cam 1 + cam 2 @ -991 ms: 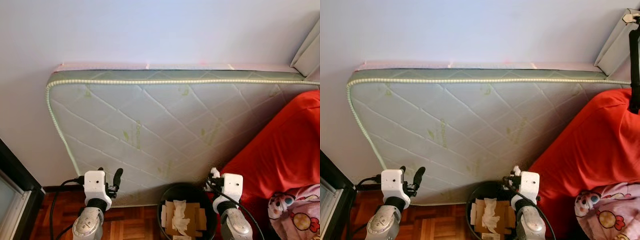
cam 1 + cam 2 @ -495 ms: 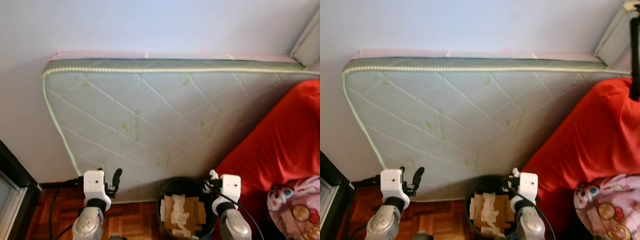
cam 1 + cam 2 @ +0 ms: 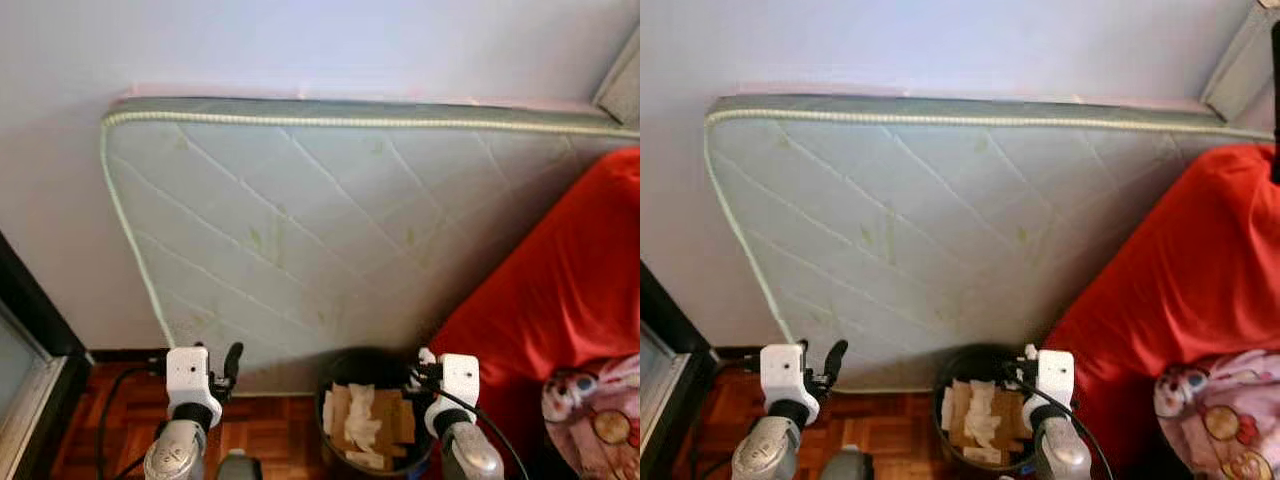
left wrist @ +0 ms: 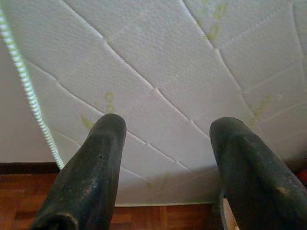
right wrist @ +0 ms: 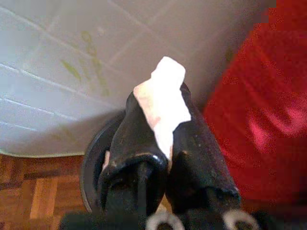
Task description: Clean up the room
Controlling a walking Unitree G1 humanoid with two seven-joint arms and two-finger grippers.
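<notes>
- The right gripper [image 5: 160,132] has its two black fingers squeezed together on a white scrap of paper [image 5: 163,103]. The scrap sticks out past the fingertips.
- That gripper is up in front of the robot, right by the edge of the black trash bin [image 3: 340,372], on the side next to the red blanket [image 3: 560,290].
- The bin sits on the wood floor [image 3: 270,435], close to the bottom of a pale quilted mattress [image 3: 330,220] that leans on the wall.
- The bin already has stuff in it: brown cardboard pieces [image 3: 392,420] and crumpled white paper [image 3: 360,425].
- So some of the cleaning looks done. I think the scrap in the right gripper is the next bit to go in.
- It is not in the bin yet. The gripper would need to go over the bin's mouth and let go.
- The left gripper [image 4: 165,167] has its fingers wide apart and holds nothing. It points at the mattress, near the mattress's bottom corner.
- The red blanket and a pink cloth with cartoon pictures [image 3: 595,400] lie in a heap on the robot's right. They may need tidying too, but I cannot be sure.
</notes>
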